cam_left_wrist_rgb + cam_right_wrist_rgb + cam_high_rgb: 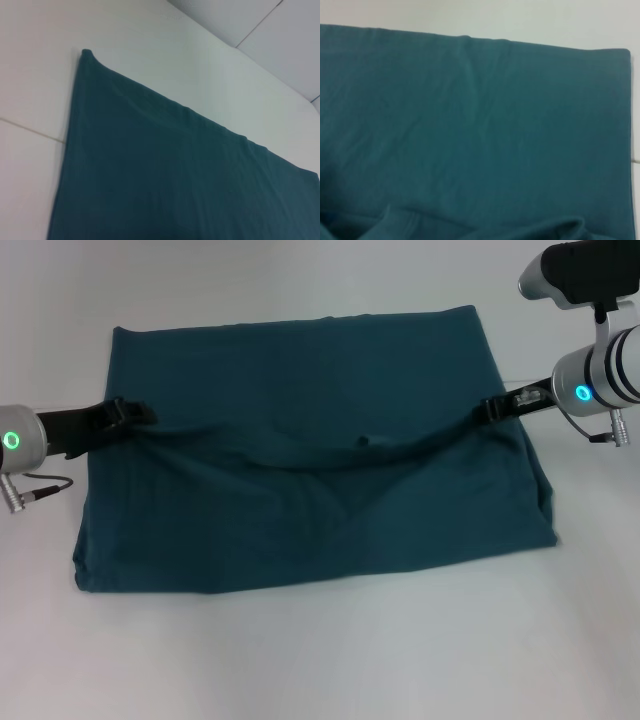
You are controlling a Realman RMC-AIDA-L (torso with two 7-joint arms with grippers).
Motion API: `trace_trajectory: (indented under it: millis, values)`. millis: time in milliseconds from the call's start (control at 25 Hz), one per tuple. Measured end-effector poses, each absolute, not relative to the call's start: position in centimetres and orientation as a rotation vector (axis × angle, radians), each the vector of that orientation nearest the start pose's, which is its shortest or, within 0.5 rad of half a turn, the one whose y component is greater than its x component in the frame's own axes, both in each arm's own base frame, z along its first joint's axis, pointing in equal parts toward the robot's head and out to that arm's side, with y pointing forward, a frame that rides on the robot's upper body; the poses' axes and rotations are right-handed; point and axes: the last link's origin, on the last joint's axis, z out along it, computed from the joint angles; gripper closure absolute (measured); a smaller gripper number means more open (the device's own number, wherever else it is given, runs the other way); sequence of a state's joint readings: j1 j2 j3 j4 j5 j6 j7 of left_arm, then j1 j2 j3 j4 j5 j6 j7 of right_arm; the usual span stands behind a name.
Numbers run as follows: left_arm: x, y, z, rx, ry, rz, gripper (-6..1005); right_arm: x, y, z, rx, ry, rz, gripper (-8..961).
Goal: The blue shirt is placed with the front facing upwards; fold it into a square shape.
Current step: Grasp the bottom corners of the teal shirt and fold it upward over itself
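The blue shirt [300, 520] lies on the white table as a wide teal rectangle with plain fabric up; no lettering shows. A folded-over edge with the small dark label [363, 441] sags in a curve across its middle. My left gripper [140, 413] is opening at the left end of that edge. My right gripper [490, 408] is opening at its right end. The left wrist view shows flat shirt fabric [175, 175] and one corner. The right wrist view shows smooth shirt fabric [470, 125] with a raised fold close to the camera.
The white table [300, 660] surrounds the shirt on all sides. A table seam [30, 131] runs beside the shirt's edge in the left wrist view. No other objects are in view.
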State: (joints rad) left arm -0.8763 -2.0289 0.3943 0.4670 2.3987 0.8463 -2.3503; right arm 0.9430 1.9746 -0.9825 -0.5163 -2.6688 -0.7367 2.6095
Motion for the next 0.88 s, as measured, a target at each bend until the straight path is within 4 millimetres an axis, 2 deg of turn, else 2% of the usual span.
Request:
trace_trajectory:
  millis: [200, 280, 400, 440, 560, 720, 880]
  values:
    - [-26.6, 45.5, 2.0, -1.817, -1.651, -0.591, 551, 23.9, 48.0, 2.7, -2.027, 1.177, -0.059, 608]
    - [-26.6, 45.3, 2.2, -1.822, -1.672, -0.603, 508, 23.7, 47.8, 3.2, -2.035, 1.191, -0.040, 565]
    - [-26.5, 44.8, 3.5, -1.819, -1.713, -0.655, 444, 23.2, 47.3, 4.4, -2.054, 1.225, 0.044, 501]
    - [-26.7, 44.6, 4.1, -1.800, -1.726, -0.682, 422, 22.8, 47.1, 5.0, -2.064, 1.229, 0.088, 451]
    - [-27.5, 43.6, 6.0, -1.745, -1.753, -0.780, 358, 22.0, 45.8, 6.3, -2.125, 1.258, 0.224, 302]
    - [-28.5, 41.3, 7.9, -1.729, -1.798, -0.951, 293, 22.2, 43.0, 7.3, -2.253, 1.303, 0.420, 59]
    - [-28.9, 39.9, 8.7, -1.774, -1.785, -1.048, 261, 23.1, 40.8, 7.8, -2.325, 1.320, 0.563, 30]
